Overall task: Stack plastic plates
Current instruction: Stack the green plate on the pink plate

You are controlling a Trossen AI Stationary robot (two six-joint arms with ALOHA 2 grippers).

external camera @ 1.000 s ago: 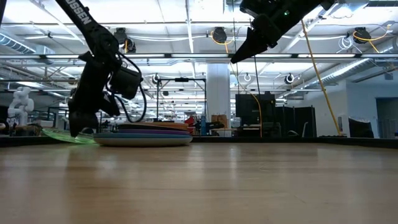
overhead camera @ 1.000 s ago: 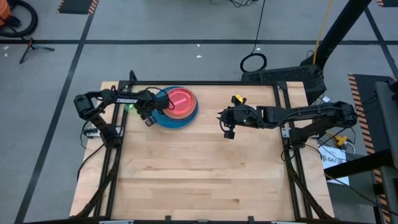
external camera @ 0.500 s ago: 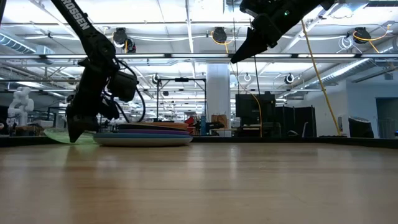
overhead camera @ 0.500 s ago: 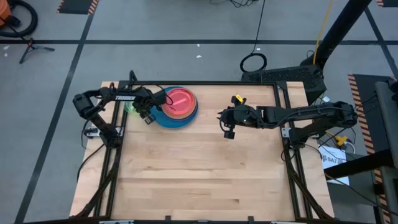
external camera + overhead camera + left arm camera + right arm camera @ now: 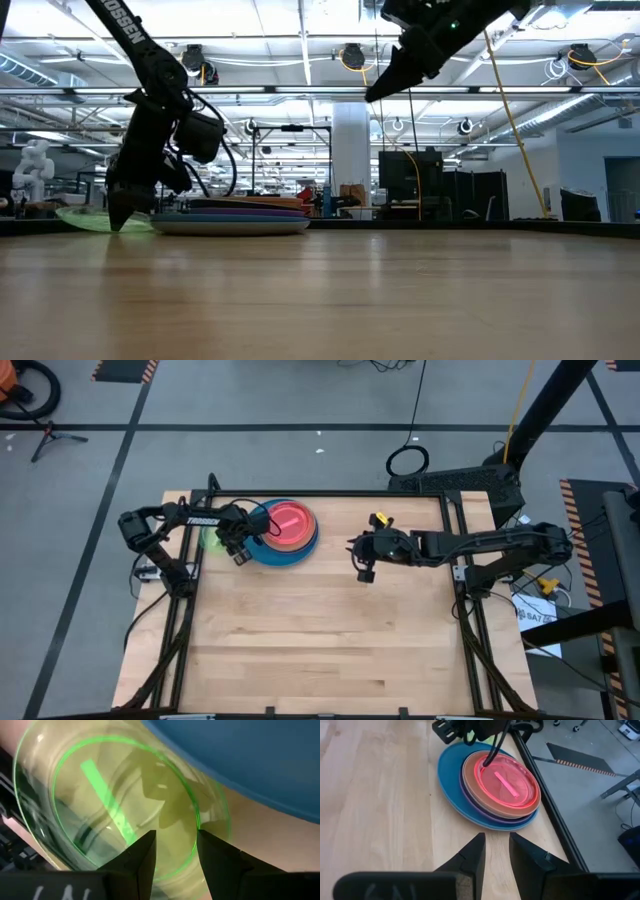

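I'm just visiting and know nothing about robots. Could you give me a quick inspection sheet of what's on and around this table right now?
Surface: wooden table, mostly bare.
Job's things: stack of plates, blue at the bottom, pink plate on top; green plate beside the stack, near the table's edge.
Clutter: nothing seen.
Grippers: left gripper open at the green plate's rim; right gripper open, raised above the table.
Cables: black loop on the floor, yellow cable hanging from above.
Surroundings: taped grey floor, large hall behind.
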